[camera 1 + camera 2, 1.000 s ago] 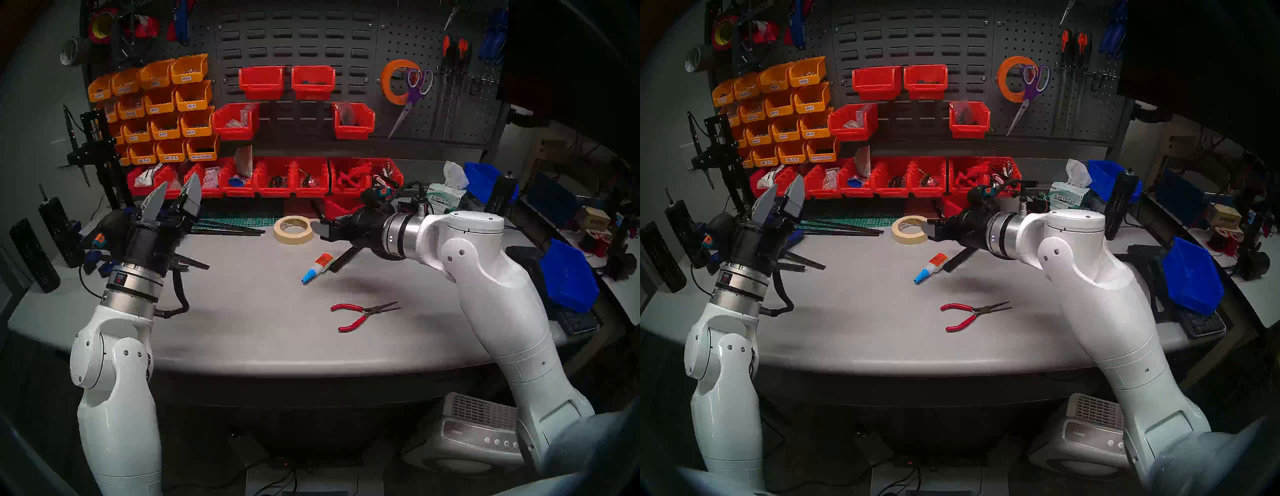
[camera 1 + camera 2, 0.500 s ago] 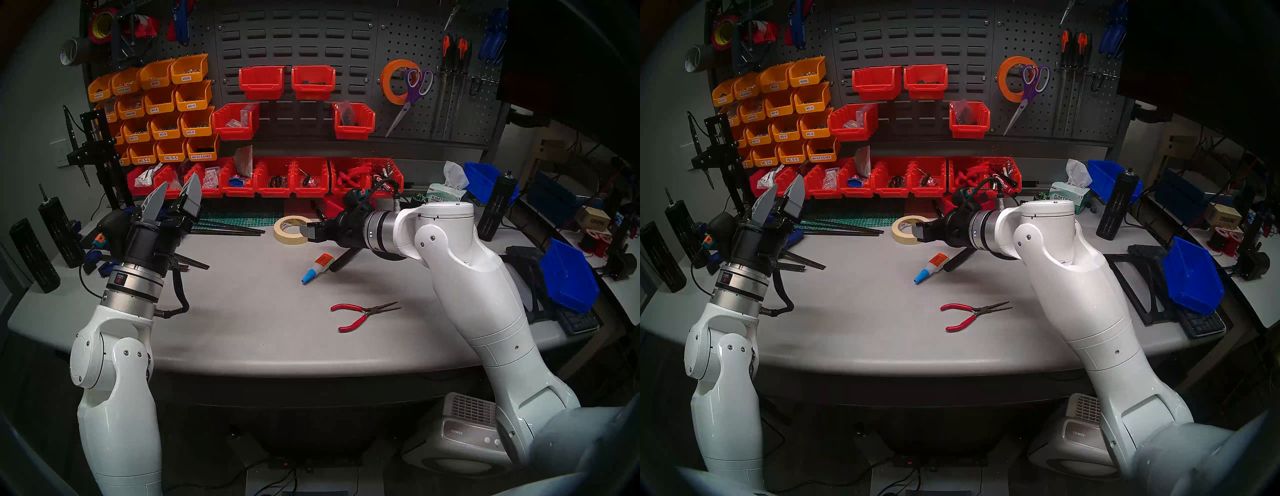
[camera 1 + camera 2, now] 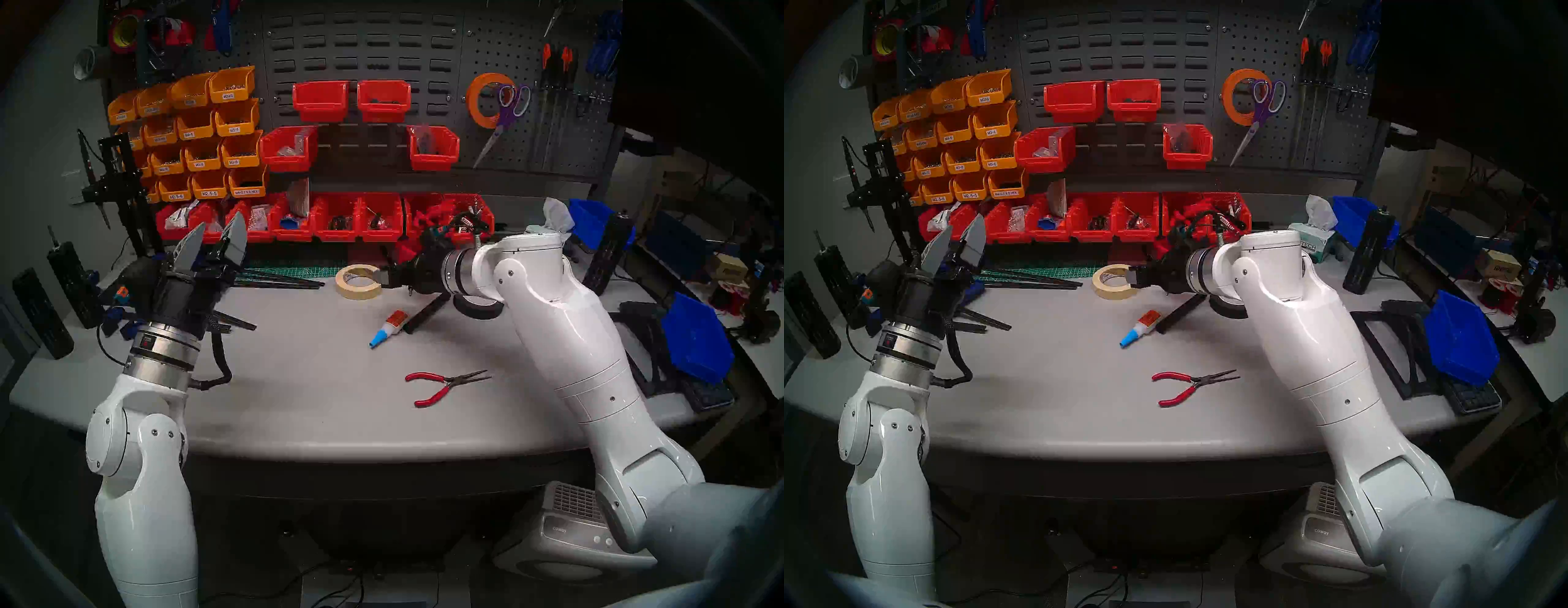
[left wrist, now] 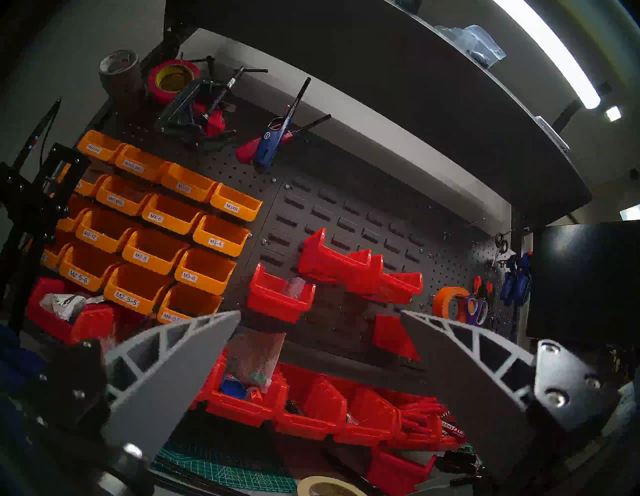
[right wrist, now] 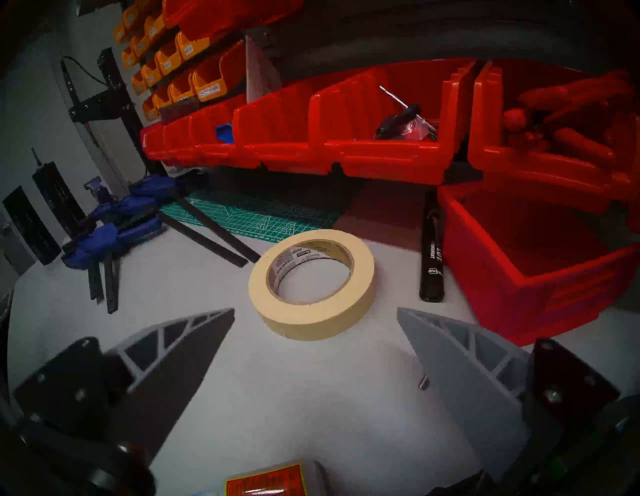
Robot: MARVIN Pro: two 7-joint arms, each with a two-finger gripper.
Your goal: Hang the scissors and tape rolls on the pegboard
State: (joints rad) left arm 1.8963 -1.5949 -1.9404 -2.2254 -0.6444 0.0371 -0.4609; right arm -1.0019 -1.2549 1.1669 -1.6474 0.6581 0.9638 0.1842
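- The right claw [image 5: 315,311] hangs open just short of the cream tape roll [image 5: 311,284], which lies flat on the bench [image 3: 297,382]. A shallow approach could push the roll toward the clamp bars and green mat instead of straddling its wall.
- The orange roll [image 3: 483,102] and scissors [image 3: 507,112] already hang on the pegboard [image 3: 509,51]; a careless hang could knock them.
- The left claw [image 3: 216,237] is open, empty, well apart.
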